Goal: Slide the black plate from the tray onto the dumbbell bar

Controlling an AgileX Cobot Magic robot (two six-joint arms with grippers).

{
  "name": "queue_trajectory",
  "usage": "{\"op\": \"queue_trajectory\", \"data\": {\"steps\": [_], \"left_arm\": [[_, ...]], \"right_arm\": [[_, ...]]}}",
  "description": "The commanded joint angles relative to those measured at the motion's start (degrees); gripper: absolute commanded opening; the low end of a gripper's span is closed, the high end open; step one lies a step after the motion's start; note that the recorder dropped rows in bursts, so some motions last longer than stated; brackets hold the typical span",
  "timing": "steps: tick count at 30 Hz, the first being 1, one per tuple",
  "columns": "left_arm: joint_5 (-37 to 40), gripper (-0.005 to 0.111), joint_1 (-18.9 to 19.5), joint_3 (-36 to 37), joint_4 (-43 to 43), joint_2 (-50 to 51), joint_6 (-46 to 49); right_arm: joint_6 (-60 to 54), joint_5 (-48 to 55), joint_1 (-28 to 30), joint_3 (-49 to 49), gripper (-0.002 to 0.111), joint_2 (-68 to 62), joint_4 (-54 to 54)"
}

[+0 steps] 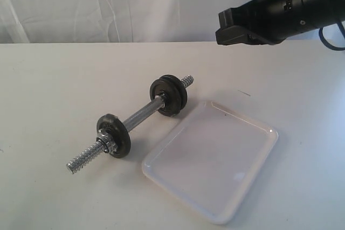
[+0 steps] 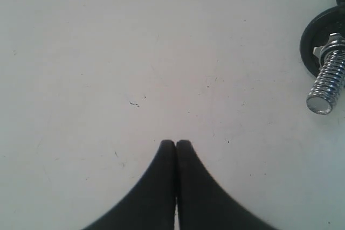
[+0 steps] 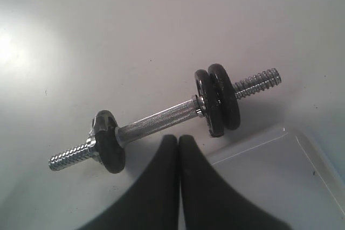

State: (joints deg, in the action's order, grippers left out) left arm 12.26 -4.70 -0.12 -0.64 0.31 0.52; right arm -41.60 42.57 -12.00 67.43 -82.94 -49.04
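The dumbbell bar lies on the white table, left of the tray. The tray holds nothing. Two black plates sit side by side on the bar's far end; I cannot tell which one came from the tray. A single black disc and a metal collar sit at the near end. My right gripper is shut and empty, hovering above the bar and the tray's corner. My left gripper is shut and empty over bare table, apart from the bar's threaded end.
The right arm hangs high at the back right, above the table. A white curtain closes off the back. Bare table surface stretches to the left of the bar.
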Motion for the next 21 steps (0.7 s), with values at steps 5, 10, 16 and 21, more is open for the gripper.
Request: {"op": "queue_trajectory", "data": {"steps": [5,10,16,21], "left_arm": [[-0.2,0.000,0.0,0.1,-0.2,-0.3,-0.5],[-0.2,0.000,0.0,0.1,-0.2,-0.3,-0.5],[-0.2,0.000,1.5,0.1,-0.2,-0.3,-0.5],[-0.2,0.000,2.2,0.1,-0.2,-0.3,-0.5]], "right_arm": [[0.1,-0.4,-0.3,-0.2,0.000,0.5,-0.1],[0.1,-0.6,-0.3,-0.2,0.000,1.0,-0.2],[0.1,-0.8,-0.3,-0.2,0.000,1.4,-0.2],[0.1,-0.6,-0.3,-0.2,0.000,8.2,-0.1]]}}
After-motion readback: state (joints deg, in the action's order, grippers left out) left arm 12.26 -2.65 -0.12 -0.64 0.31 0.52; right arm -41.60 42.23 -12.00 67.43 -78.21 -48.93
